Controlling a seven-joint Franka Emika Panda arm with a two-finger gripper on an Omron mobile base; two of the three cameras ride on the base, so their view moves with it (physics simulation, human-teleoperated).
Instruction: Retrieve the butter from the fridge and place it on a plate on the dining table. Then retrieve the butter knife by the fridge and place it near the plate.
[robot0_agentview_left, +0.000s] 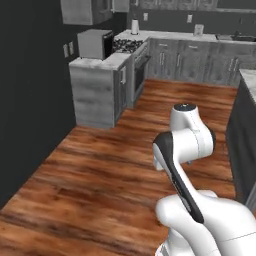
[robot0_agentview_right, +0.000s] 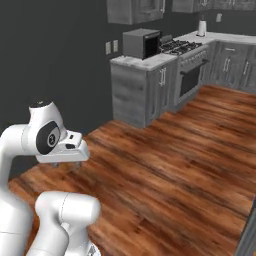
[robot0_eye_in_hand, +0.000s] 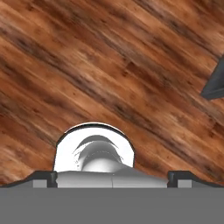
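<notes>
In the left base view, the folded white arm (robot0_agentview_left: 187, 150) was seen over the wooden floor (robot0_agentview_left: 100, 170); the gripper was hidden behind it. A microwave (robot0_agentview_left: 95, 43) and stove (robot0_agentview_left: 127, 46) were set on grey cabinets (robot0_agentview_left: 97, 92) well ahead. Butter, plate and knife could not be made out.

In the right base view, the hand (robot0_agentview_right: 67, 149) was held level above the floor, its fingers hidden, so the pincer's state could not be told.

In the hand view, the floor (robot0_eye_in_hand: 113, 65) was looked down on; a dark corner (robot0_eye_in_hand: 215, 83) was cut off at the right edge, unidentifiable.
</notes>
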